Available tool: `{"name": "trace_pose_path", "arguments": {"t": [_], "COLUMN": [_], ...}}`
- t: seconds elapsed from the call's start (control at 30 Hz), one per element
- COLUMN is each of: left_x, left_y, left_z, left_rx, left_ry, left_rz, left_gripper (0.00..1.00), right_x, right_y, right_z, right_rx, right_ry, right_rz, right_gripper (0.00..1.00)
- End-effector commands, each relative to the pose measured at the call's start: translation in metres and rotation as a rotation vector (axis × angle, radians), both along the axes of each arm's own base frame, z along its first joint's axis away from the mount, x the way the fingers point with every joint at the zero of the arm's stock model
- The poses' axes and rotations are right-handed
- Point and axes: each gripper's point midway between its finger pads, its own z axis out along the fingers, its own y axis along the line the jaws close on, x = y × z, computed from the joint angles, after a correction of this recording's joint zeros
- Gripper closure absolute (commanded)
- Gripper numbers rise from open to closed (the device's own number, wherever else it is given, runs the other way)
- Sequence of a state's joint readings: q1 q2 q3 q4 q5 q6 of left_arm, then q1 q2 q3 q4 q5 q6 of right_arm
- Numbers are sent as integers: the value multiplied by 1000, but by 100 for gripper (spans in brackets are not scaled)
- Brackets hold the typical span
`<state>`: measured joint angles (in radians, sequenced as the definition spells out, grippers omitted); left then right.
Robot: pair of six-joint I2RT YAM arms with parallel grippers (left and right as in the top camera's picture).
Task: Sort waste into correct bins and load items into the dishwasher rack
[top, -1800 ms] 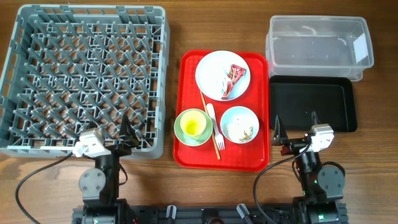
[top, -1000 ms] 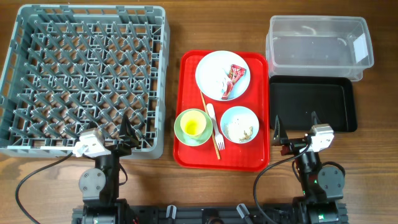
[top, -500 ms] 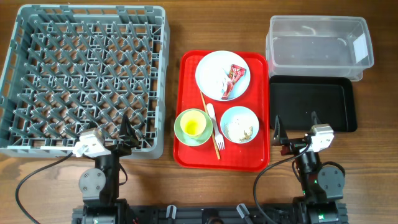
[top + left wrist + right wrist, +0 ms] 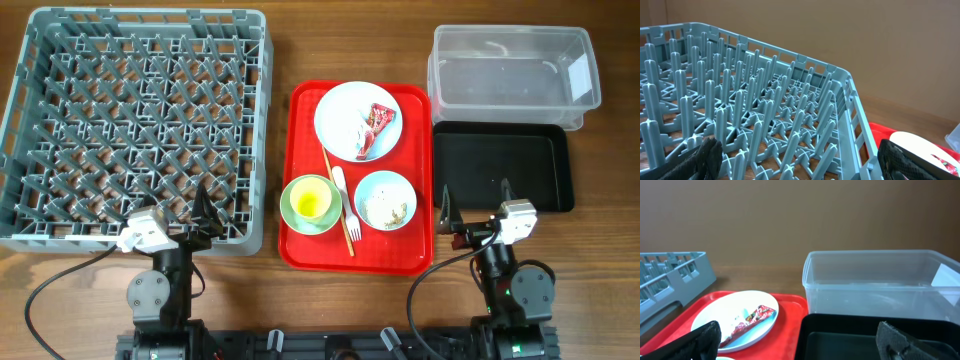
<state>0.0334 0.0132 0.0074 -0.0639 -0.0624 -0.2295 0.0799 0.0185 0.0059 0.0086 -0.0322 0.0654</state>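
Dishes and waste sit together on a red tray (image 4: 305, 150) in the middle of the worktop (image 4: 300, 40). At the tray's far end, a round plate (image 4: 342, 108) carries a red wrapper (image 4: 379, 125) with a crumpled tissue (image 4: 352, 135) just beside it. Nearer the arms, a green bowl (image 4: 290, 205) has a yellow cup (image 4: 313, 203) standing in it. A blue bowl (image 4: 401, 184) to its right holds pale food scraps (image 4: 385, 208). Between the two bowls lie a white fork (image 4: 346, 200) and a wooden stick (image 4: 330, 178), side by side, the stick reaching up toward the plate. Left of the red tray stands the big grey rack (image 4: 255, 120). Right of it, a clear tub (image 4: 440, 70) sits at the far side with a black tray (image 4: 500, 165) just in front of it. The left fingers (image 4: 707, 157) hang spread wide over the rack's near edge, grasping nothing. The right fingers (image 4: 705, 337) are likewise spread apart and free of any object, above the near edge of the black tray.
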Motion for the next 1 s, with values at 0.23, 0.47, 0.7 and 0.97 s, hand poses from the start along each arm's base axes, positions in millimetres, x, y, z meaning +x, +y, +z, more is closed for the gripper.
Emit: {"name": "trace_pose_path", "arguments": {"t": [0.23,0.47,0.7,0.97], "left_x": [-1,-2,10,26], "left_y": [-1,-2,-6,-5], "left_z": [3,10,20,35], "left_rx": [3,-40,-59,-71], "left_ry": [8,149,392,714], "left_rz": [-6,-5,-21,-13], "left_gripper": [0,0,0,0], "right_x": [2,11,44,99], "right_y": [4,14,29,59], "right_z": [-8,-4,14,27], "right_rx": [127,137,136,53], "right_ry": [57,176,380,689], "right_rz": [16,60,120,282], "right_gripper": [0,0,0,0]}}
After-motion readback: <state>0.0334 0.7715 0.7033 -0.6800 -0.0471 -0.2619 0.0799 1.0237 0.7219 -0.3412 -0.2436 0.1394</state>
